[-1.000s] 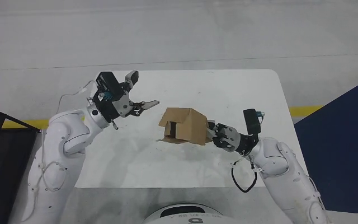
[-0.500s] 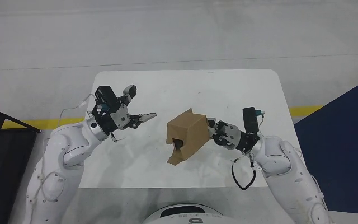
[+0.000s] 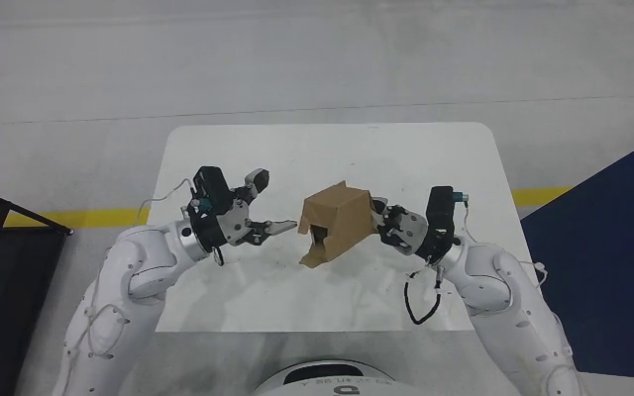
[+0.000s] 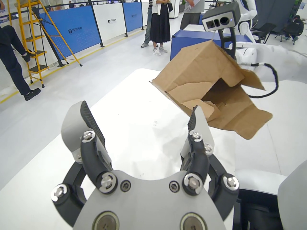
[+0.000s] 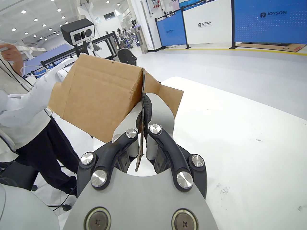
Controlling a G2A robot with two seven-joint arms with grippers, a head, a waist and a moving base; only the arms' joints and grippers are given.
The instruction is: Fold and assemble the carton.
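Half done at best: carton (image 3: 335, 220) hangs over the mid tabletop (image 3: 416, 158), right jaws pinching its right edge, end flaps unfolded (open end faces left); left jaws gape wide just left of it.

table (image 3: 416, 158): white, rounded corners, on grey floor | yellow floor line (image 3: 540, 195): either side of table | dark blue panel (image 3: 594, 247): off table's right side | partition panels (image 4: 72, 32): blue and white, black posts | step ladder (image 4: 31, 41): yellow, upright before panels
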